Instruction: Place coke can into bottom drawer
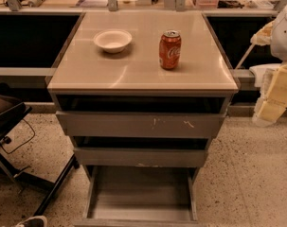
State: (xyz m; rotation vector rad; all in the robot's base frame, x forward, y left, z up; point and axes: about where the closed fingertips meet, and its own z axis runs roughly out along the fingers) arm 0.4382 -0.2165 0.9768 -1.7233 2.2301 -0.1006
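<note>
The coke can (170,49), red-orange with white script and a silver top, stands upright on the right half of the cabinet top (133,74). The bottom drawer (140,193) is pulled out wide, and its flat grey floor shows nothing in it. My gripper (270,103) hangs at the right edge of the view, beside the cabinet and higher than its top. It is well right of the can, apart from it, and holds nothing that I can see.
A white bowl (112,40) sits on the cabinet top left of the can. The top drawer (140,124) with the white-scratched front and the middle drawer (140,156) are slightly out. A dark chair base (20,141) stands at the left on the speckled floor.
</note>
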